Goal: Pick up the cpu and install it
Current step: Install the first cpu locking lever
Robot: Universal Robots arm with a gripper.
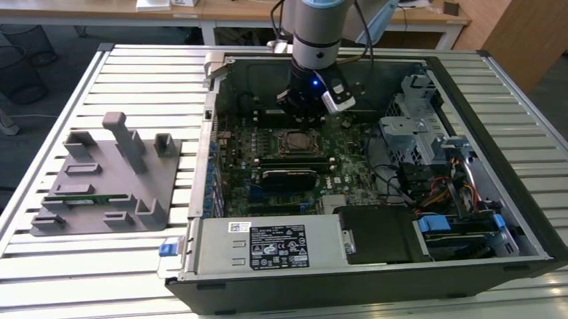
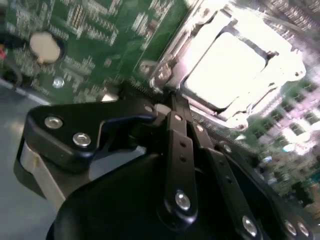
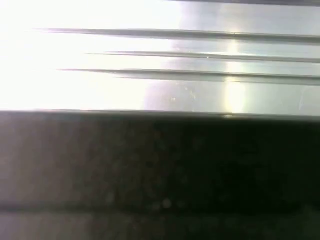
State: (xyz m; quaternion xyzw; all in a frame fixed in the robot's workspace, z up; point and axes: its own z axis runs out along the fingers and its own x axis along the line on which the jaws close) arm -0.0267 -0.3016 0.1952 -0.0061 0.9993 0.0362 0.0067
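CPU (image 2: 227, 70) seated in motherboard socket (image 1: 297, 141) inside open case (image 1: 461, 266); gripper (image 2: 167, 102) just above and beside it, jaws closed and empty; install apparently done, socket latch state cannot tell.

Cpu (image 2: 226, 70): shiny bare metal top, glaring white. Tool (image 2: 170, 107): matt black metal links, bright steel screws. Worktop (image 1: 133, 66): ribbed pale metal, satin sheen. Tray (image 1: 98, 179): dull grey plastic. Motherboard (image 1: 350, 173): green, matt.
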